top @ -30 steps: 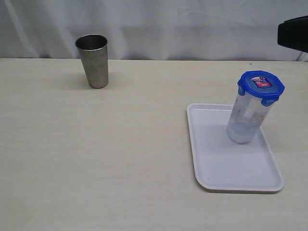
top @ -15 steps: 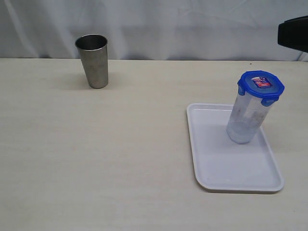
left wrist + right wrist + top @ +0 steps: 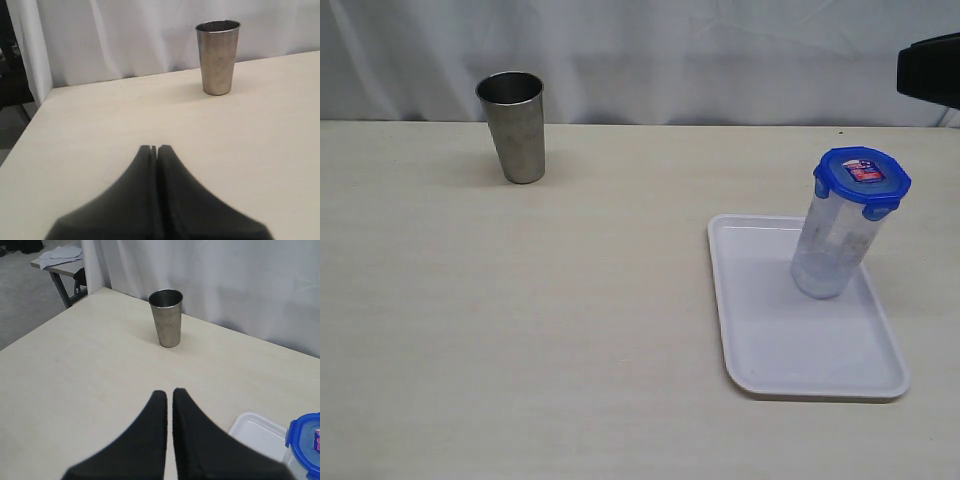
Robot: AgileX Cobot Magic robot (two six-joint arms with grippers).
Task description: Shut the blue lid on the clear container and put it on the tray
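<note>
Clear container with the blue lid stands unmoved on the tray; left hand and right hand are closed, empty, so we judge the task finished.

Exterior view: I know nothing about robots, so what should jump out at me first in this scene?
The bright blue lid stands out, sitting on the clear container, which stands on the white tray at the right of the table. At the back left, a steel cup stands alone. In the wrist views the left gripper and right gripper are shut, holding nothing.
</note>
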